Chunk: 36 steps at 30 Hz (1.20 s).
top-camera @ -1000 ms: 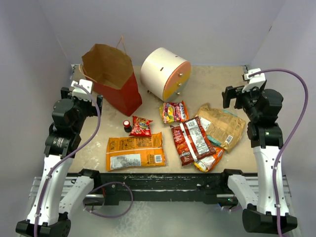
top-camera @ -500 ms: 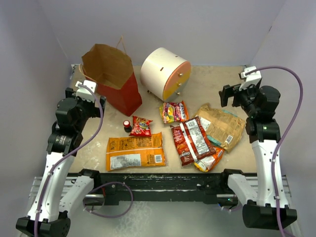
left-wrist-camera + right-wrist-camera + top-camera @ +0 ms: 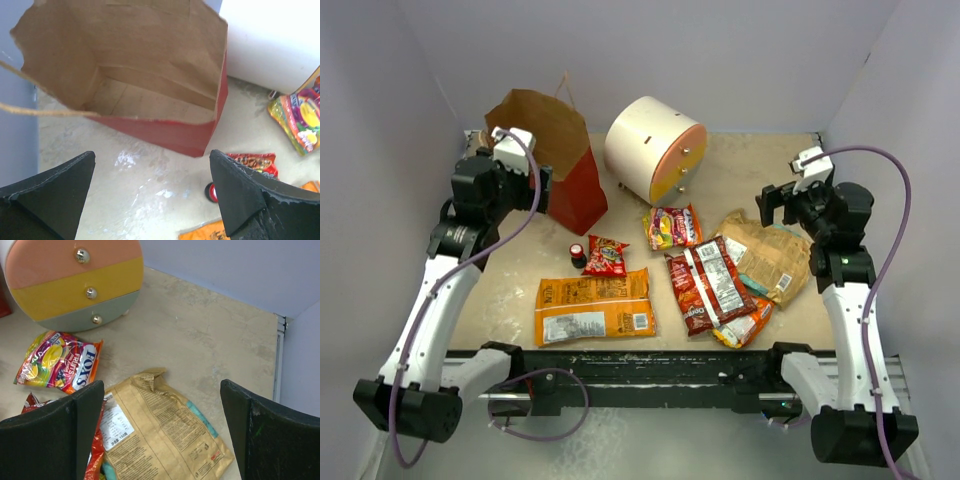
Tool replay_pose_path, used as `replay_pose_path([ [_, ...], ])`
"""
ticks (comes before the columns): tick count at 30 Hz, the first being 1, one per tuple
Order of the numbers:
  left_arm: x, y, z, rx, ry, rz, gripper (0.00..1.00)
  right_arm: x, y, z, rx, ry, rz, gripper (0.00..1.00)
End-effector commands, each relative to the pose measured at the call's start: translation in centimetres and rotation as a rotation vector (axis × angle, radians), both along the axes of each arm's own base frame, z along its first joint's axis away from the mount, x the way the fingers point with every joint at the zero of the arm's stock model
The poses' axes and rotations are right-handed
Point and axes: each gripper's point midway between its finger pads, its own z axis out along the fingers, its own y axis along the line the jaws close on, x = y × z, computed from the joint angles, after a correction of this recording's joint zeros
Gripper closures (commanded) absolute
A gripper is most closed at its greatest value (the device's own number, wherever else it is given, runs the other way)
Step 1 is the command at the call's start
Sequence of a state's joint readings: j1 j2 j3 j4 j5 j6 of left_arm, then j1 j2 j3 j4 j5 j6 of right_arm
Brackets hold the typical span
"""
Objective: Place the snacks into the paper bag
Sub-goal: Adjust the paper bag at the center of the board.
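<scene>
Since the earlier view the left arm has swung back toward the paper bag (image 3: 575, 190), and the right arm has edged inward over the packets; nothing on the table has shifted. The left gripper (image 3: 152, 172) hangs before the bag's open mouth with jaws spread wide and nothing between them; the right gripper (image 3: 160, 400) is likewise released and empty, poised above the tan-brown packet (image 3: 770, 255). The bag stands at the back left beside the cream drawer unit (image 3: 650, 145), mouth gaping, and its kraft floor shows bare in the left wrist view. All the snacks lie outside it: the large orange packet (image 3: 595, 308), the small red packet (image 3: 607, 256) next to a red-capped bottle (image 3: 577, 252), the yellow fruit-snack packet (image 3: 673, 226), and the dark red packet (image 3: 705, 285) overlapping the tan one. Judgement: no packing has begun; the left arm appears stationed to steady the bag.
</scene>
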<state>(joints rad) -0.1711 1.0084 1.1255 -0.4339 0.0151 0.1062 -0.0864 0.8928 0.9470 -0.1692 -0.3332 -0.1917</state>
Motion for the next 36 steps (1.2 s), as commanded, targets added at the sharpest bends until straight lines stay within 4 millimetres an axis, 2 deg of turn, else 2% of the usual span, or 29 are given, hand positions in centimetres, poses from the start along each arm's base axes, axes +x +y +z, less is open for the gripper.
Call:
replay_pose_path([
  [1,2.3,-1.1,4.3,-0.143,-0.067,0.036,0.01,-0.2,0.0,2.7,-0.034,-0.106,0.015,0.0],
  [4,3.9,-0.7,4.1,-0.208,-0.027,0.122,0.0,-0.4,0.2,2.2,-0.032,-0.098,0.025,0.0],
  [7,4.6,-0.8,3.4,-0.274,0.011,0.169,0.04,-0.3,0.4,1.9,-0.027,-0.089,0.036,0.0],
  [13,4.6,0.1,1.9,-0.382,0.06,0.285,0.14,-0.3,0.7,1.4,-0.023,-0.077,0.058,0.0],
  [20,4.2,0.1,1.4,-0.434,0.082,0.303,0.12,-0.4,1.2,1.1,-0.022,-0.071,0.086,0.0],
  [26,4.7,0.8,-0.2,-0.483,0.133,0.368,0.12,-0.7,1.4,0.9,-0.025,-0.066,0.1,0.0],
  [36,6.1,0.2,-1.7,-0.54,0.2,0.397,0.17,-0.9,1.7,0.5,-0.025,-0.06,0.121,0.0],
])
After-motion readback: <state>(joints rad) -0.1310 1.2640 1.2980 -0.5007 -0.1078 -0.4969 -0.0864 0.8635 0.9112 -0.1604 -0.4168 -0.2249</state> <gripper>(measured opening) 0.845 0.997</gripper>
